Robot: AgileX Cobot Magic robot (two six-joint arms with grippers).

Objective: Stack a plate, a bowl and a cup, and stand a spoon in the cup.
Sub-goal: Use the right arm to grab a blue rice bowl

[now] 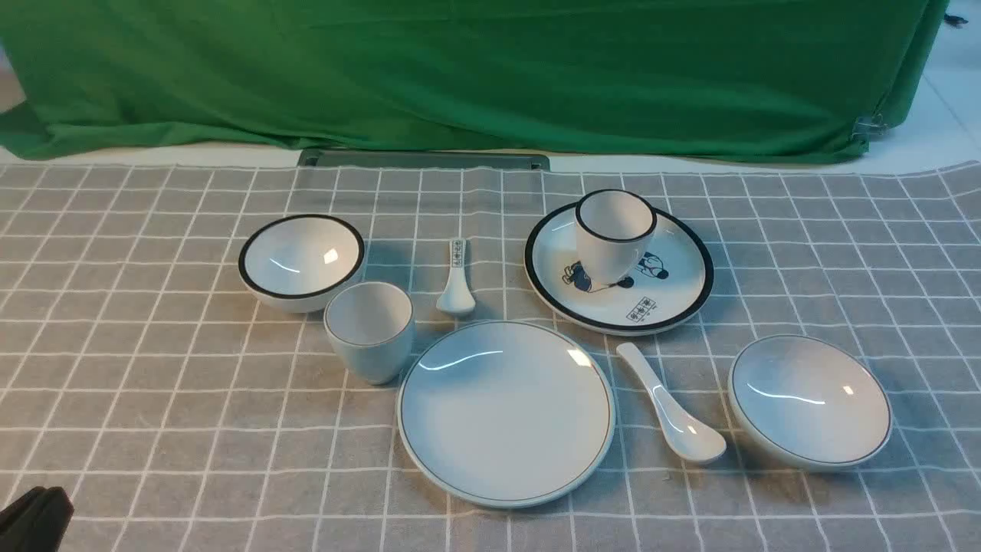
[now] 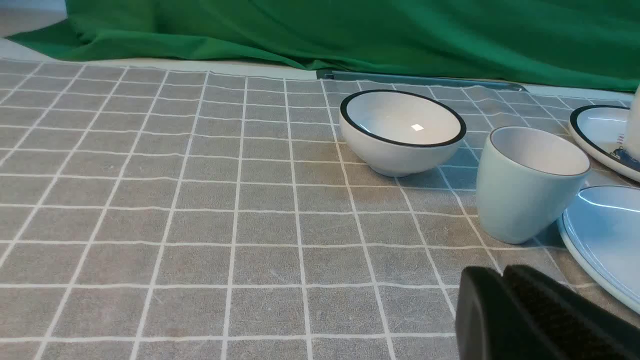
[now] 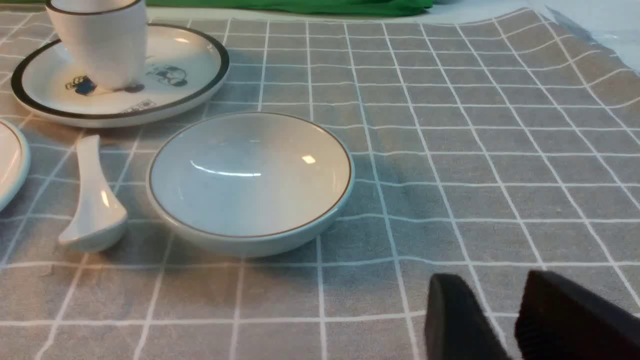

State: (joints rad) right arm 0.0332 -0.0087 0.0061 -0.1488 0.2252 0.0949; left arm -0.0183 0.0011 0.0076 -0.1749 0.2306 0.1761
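Note:
The pale blue plate (image 1: 506, 414) lies at the front centre of the checked cloth. The cup (image 1: 369, 331) stands upright just to its left, and the plain white spoon (image 1: 674, 418) lies just to its right. Further right sits the shallow bowl (image 1: 810, 400). My left gripper (image 2: 502, 272) is shut and empty, held above the front left of the cloth, well away from the cup (image 2: 530, 185); only its tip (image 1: 34, 517) shows in the front view's bottom left corner. My right gripper (image 3: 495, 280) is open and empty, a little short of the bowl (image 3: 250, 180) and beside it.
A black-rimmed bowl (image 1: 301, 261) sits at the back left. A cartoon plate (image 1: 667, 299) at the back right carries a black-rimmed cup (image 1: 613, 234). A small marked spoon (image 1: 457, 280) lies between them. Green cloth (image 1: 460, 69) hangs behind the table.

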